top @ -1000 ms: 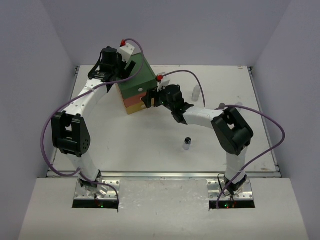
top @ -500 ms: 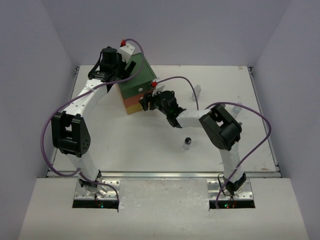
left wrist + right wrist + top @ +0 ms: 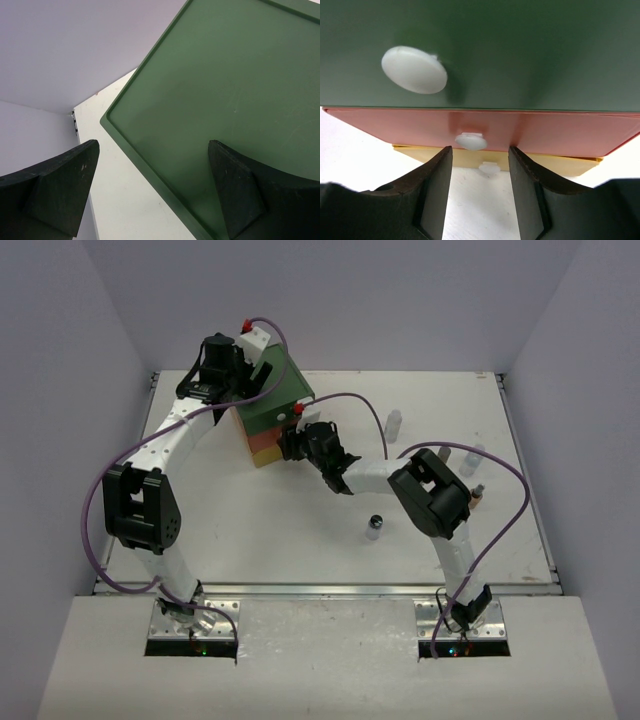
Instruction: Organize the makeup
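The makeup in the top view is a black-capped jar (image 3: 375,525) on the table's middle, a clear bottle (image 3: 393,422), another clear bottle (image 3: 470,457) and an amber-brown bottle (image 3: 478,496) partly hidden behind my right arm. No palettes show. My right gripper (image 3: 293,443) is open at the front of the drawer box (image 3: 285,390). In the right wrist view its fingers (image 3: 437,180) flank the orange drawer's white knob (image 3: 471,141) without touching it. My left gripper (image 3: 228,375) is open above the box's green top (image 3: 225,90), straddling its edge.
The box has a green drawer with a large white knob (image 3: 414,70), an orange drawer and a yellow drawer with a small knob (image 3: 489,168). Walls close in the table (image 3: 300,540) at the back and sides. Purple cables loop over both arms.
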`<state>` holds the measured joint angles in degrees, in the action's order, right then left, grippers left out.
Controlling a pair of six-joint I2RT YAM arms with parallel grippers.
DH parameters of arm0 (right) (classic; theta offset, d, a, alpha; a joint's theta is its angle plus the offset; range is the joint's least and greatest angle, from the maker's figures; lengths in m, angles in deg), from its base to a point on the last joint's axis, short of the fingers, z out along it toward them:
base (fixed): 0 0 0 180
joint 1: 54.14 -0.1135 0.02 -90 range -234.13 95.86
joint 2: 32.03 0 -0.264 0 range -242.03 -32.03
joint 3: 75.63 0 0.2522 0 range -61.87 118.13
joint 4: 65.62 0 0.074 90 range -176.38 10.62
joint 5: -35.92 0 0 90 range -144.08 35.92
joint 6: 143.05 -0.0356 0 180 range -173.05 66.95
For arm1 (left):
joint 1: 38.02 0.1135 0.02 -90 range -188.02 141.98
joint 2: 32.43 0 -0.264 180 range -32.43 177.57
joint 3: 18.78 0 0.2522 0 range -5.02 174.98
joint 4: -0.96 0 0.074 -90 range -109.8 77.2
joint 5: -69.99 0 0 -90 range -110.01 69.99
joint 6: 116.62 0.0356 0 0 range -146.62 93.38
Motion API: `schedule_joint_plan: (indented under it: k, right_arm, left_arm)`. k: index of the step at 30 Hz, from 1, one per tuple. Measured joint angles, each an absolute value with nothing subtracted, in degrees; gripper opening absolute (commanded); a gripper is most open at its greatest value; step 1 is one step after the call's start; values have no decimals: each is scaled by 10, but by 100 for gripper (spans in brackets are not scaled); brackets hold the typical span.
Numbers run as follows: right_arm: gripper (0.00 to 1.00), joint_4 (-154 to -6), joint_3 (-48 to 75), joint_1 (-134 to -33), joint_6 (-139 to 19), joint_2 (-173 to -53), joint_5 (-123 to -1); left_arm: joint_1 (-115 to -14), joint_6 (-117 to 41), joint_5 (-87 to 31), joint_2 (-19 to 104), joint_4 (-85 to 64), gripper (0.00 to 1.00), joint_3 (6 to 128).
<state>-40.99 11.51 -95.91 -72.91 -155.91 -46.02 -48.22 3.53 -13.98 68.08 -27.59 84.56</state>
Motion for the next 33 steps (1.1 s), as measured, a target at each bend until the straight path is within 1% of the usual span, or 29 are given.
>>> schedule_joint_plan:
  k: [18,22,24,25,27,31,33]
  right_arm:
    - [48,-416,128,-959,-694,-1559,-452]
    - [44,-417,133,-959,-691,-1559,-452]
    - [40,-417,138,-959,-691,-1559,-451]
    - [40,-417,140,-959,-691,-1559,-450]
    - [35,-416,142,-959,-691,-1559,-448]
    - [31,-414,142,-959,-690,-1559,-447]
    - [26,-414,143,-959,-690,-1559,-448]
  left_arm:
    - [-482,35,-147,681,-276,91,846]
    - [-482,35,-147,681,-276,91,846]
    - [-482,35,-147,681,-276,91,846]
    - [-482,35,-147,681,-276,91,846]
    - [-482,35,-147,681,-276,91,846]
    - [-482,35,-148,681,-276,91,846]
    - [-482,35,-148,681,-276,91,846]
